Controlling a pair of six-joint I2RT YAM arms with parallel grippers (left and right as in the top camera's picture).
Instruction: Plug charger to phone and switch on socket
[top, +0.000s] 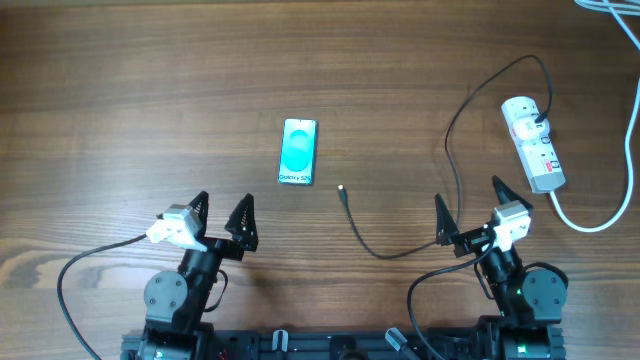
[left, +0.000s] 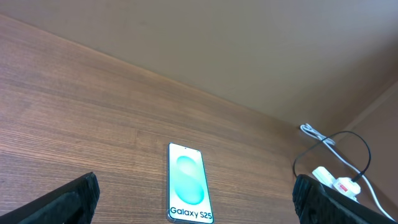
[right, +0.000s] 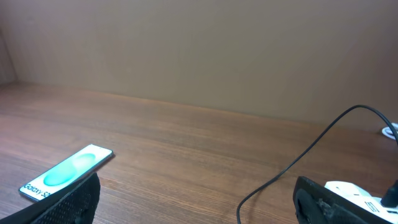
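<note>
We list, left to right:
- Left hand (top: 220, 210): fingers apart.
- Phone (top: 298, 152): turquoise screen up, flat at mid-desk (top: 120, 100), open wood all round.
- Charger (top: 343, 192): thin black cable, its tip lying free near the phone's right.
- Right hand (top: 467, 197): fingers spread.
- Socket (top: 533, 143): white strip near the right edge.

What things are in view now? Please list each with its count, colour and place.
phone: one, turquoise screen, flat on the table, left of centre
charger: one, thin black cable, plugged into the socket, free tip right of the phone, not touching it
socket: one, white with red switches, far right
white cord: one, thick, leaving the socket along the right edge
table: one, brown wood
left gripper: one, black, jaws open, empty
right gripper: one, black, jaws open, empty
</note>
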